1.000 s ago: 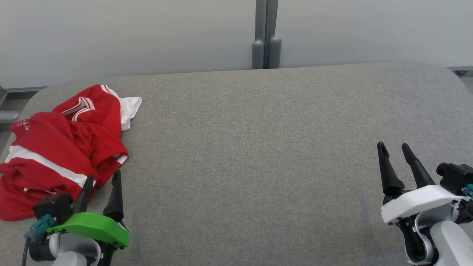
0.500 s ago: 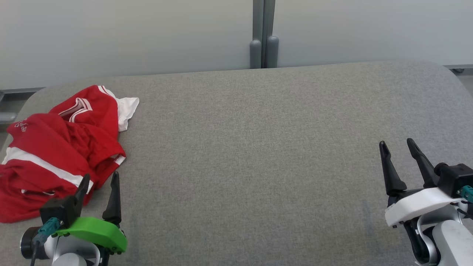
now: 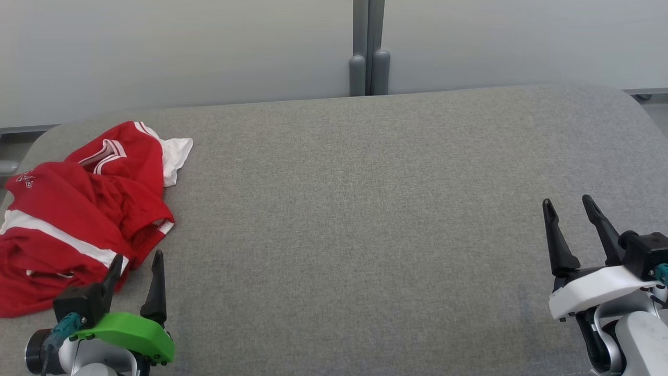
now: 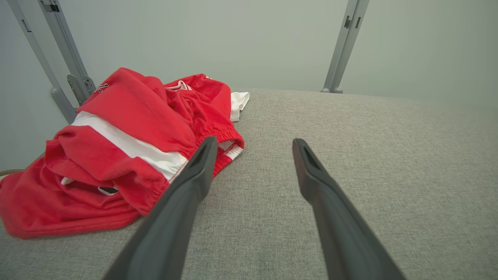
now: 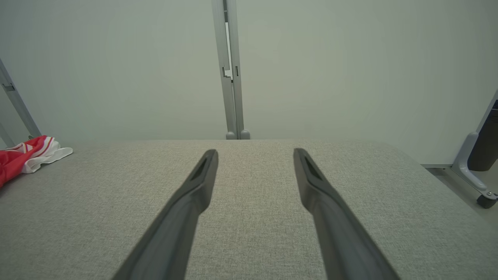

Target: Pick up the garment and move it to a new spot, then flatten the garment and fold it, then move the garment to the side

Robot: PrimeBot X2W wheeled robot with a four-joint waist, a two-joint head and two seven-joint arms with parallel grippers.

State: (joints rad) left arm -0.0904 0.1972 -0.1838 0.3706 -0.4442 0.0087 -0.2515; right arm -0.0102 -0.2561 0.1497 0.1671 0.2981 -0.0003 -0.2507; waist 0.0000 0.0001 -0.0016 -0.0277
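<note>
The garment (image 3: 78,209) is a crumpled red piece with white stripes and a white end, lying at the far left of the grey padded table (image 3: 365,209). It also shows in the left wrist view (image 4: 128,132) and at the left edge of the right wrist view (image 5: 27,155). My left gripper (image 3: 138,258) with its green cover stands open just in front of the garment's near right edge; its left finger (image 4: 194,175) overlaps the red hem, and whether it touches I cannot tell. My right gripper (image 3: 569,203) stands open far to the right, with nothing between its fingers.
A pale wall with a grey vertical post (image 3: 365,47) runs behind the table. A grey stand on a caster (image 5: 474,171) stands off the table's right end. The table's corners are rounded.
The head camera has shifted, so the whole picture has slid a little left. My left gripper sits slightly lower in view than before, and both grippers remain open. The garment has not changed shape.
</note>
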